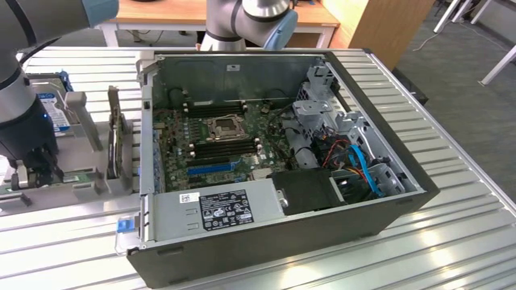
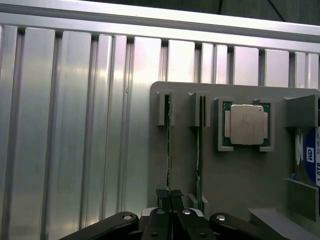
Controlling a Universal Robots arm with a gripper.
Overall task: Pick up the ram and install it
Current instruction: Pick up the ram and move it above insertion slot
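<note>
Jaws of the gripper point(image 2: 169, 196) stand nearly together, pinched on the top edge of the ram point(image 2: 169, 140), which shows as a thin green line running straight out from between the two black fingertips. That stick stands on its edge in a slot of a grey holder point(image 2: 240, 180), and a second stick point(image 2: 199, 145) stands parallel just beside it in the next slot. Further along the same holder lie a square processor chip point(image 2: 246, 125) in its own pocket and a blue-labelled hard drive point(image 2: 310, 160).

The holder rests on a table point(image 2: 65, 125) of ribbed, silvery metal slats. In the exterior view the arm reaches down at the exterior view's left, with an upright expansion card point(image 1: 119, 142) near it. An open computer case point(image 1: 241, 254) lies on its side in the middle of the table, showing a green motherboard point(image 1: 217, 139), a labelled power supply point(image 1: 217, 208) and blue cables point(image 1: 367, 166). Behind the table are a wooden desk point(image 1: 177, 15) and a grey carpeted floor point(image 1: 460, 72).
</note>
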